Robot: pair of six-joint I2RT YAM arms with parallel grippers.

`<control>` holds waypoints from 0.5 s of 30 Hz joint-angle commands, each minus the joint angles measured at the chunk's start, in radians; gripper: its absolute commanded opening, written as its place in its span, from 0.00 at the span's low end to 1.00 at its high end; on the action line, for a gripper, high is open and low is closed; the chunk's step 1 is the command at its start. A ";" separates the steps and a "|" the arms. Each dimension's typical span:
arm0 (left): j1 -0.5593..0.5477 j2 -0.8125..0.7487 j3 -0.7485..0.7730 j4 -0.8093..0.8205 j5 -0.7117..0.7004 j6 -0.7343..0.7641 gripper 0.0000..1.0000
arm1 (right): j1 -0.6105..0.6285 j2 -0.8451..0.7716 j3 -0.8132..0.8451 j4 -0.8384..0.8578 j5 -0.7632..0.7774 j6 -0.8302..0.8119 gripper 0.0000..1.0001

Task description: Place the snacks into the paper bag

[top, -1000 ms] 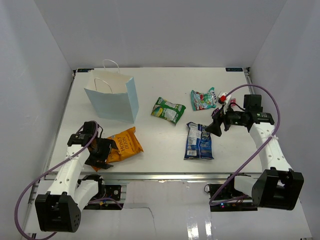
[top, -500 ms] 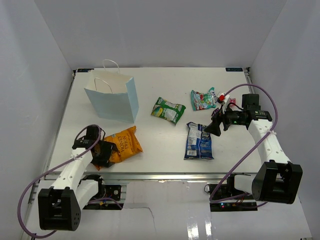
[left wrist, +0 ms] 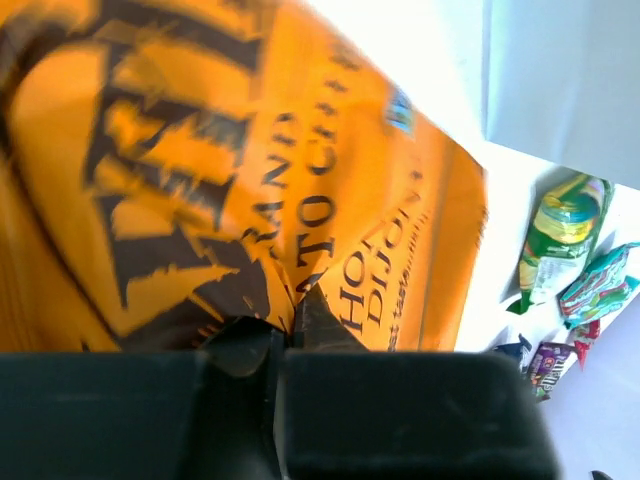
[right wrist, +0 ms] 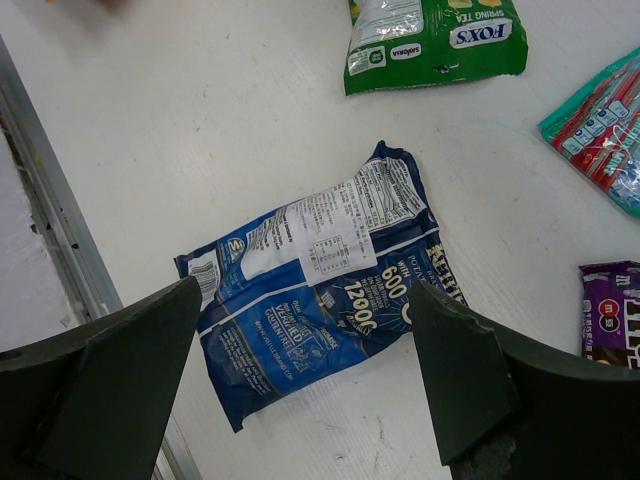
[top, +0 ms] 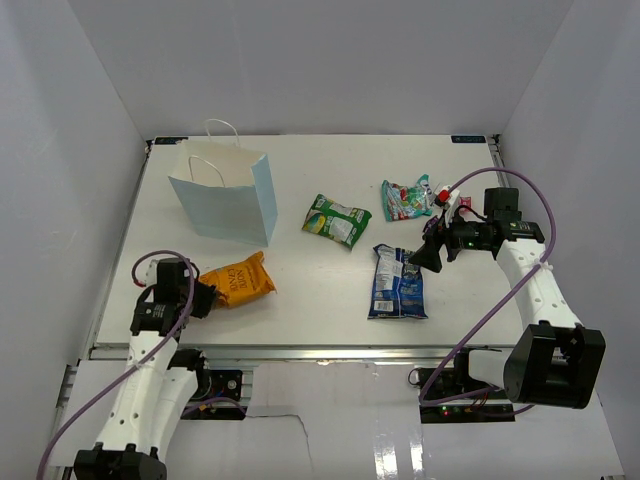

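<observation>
While the orange chip bag (top: 238,282) is pinched at its left end by the left gripper (top: 200,298), its other end is pointed toward the middle of the table (top: 320,305). In the left wrist view the two fingers are seen drawn together on a crumpled fold of the packet, with its dark lettering filling most of the picture. Whether the packet is raised off the surface cannot be told. The paper bag (top: 225,205) is stood upright behind it, near the far left corner and apart from it, with its white handles up.

The other snacks are spread to the right. The green bag (top: 337,220) is laid flat near the table's middle, and the teal-red candy bag (top: 405,199) is found beyond it, toward the far right. The blue-white bag (top: 398,283) is laid nearer the front edge. The small dark purple candy pack (right wrist: 612,312) is glimpsed at the edge of the right wrist view, just beside the blue-white bag.

The right gripper (top: 424,252) is held above the far end of the blue-white bag, its jaws spread wide and nothing gripped between them.
</observation>
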 commanded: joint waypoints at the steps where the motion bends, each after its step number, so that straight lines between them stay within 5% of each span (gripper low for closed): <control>1: 0.001 -0.048 0.094 -0.030 -0.061 0.097 0.05 | -0.001 -0.020 0.017 0.024 -0.034 -0.002 0.90; 15: 0.003 -0.080 0.508 -0.128 -0.089 0.276 0.00 | -0.001 0.000 0.054 0.053 -0.048 0.034 0.90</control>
